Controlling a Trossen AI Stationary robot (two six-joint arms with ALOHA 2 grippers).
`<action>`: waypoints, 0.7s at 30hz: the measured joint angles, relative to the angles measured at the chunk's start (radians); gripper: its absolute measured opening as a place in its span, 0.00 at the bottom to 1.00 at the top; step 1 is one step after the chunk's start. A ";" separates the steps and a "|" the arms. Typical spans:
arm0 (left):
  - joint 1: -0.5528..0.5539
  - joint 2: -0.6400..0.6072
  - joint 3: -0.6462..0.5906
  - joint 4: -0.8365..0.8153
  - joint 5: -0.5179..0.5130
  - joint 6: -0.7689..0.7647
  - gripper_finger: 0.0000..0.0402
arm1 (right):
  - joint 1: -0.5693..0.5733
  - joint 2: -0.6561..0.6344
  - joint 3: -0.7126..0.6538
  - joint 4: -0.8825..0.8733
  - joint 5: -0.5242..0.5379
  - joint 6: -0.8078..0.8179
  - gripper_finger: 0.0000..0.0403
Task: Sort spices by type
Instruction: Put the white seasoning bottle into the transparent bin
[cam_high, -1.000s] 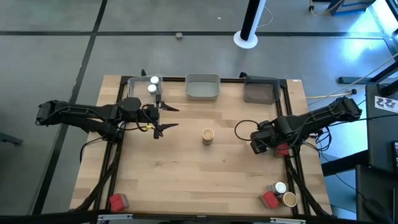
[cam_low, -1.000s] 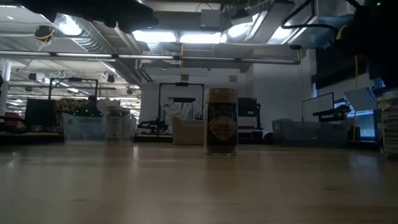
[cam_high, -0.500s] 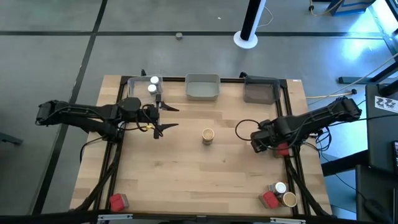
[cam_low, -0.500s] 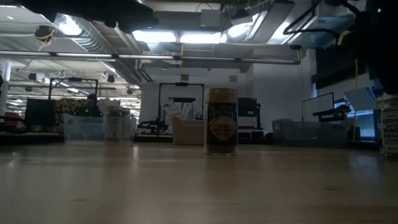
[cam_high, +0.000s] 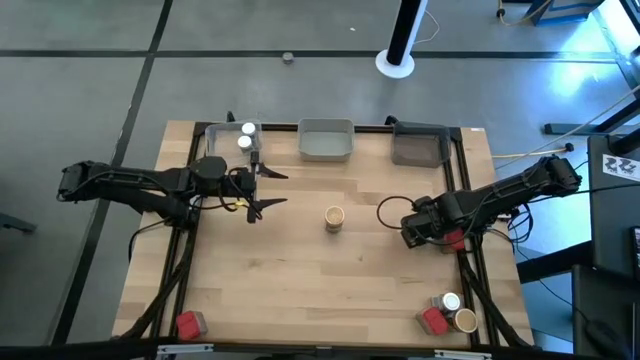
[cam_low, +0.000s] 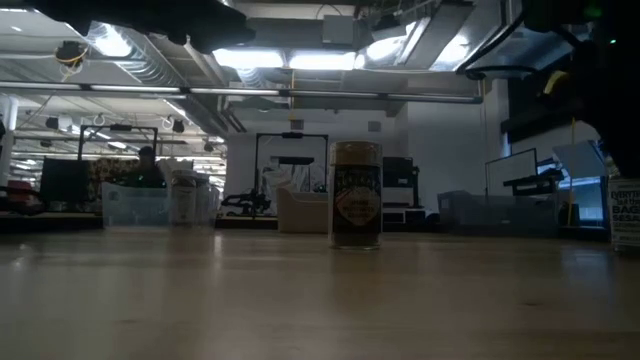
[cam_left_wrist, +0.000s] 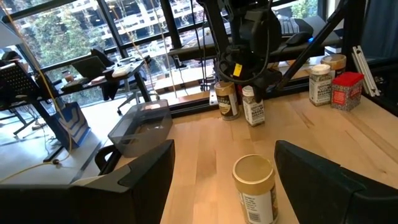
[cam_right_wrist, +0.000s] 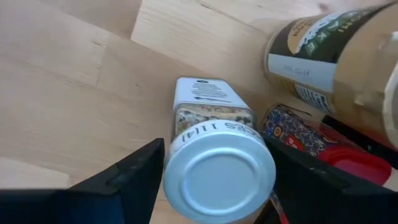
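Pale wooden tabletop (cam_high: 300, 280), three trays along its far edge, mid-sort.

Left tool (cam_high: 268, 187) hovers wide open and empty near the left tray (cam_high: 214, 134), which holds two white-capped jars (cam_high: 245, 137); a tan jar (cam_high: 334, 217) stands alone mid-table. Right tool (cam_right_wrist: 214, 171), fingers parted, straddles a white-capped jar (cam_right_wrist: 214, 168) without gripping it; next it should close and lift. Neighbouring red packet (cam_right_wrist: 339, 158) and tan jar (cam_right_wrist: 323, 43) are cut off.
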 joint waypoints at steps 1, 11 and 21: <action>0.000 0.000 0.000 0.000 0.000 0.000 0.66 | 0.000 0.000 0.000 0.003 0.004 -0.003 0.65; 0.000 0.000 0.000 0.000 0.000 0.003 0.66 | 0.000 -0.001 0.001 0.038 0.003 -0.110 0.51; 0.000 0.000 0.000 0.005 0.000 0.003 0.66 | -0.006 -0.001 0.110 0.009 0.074 -0.187 0.51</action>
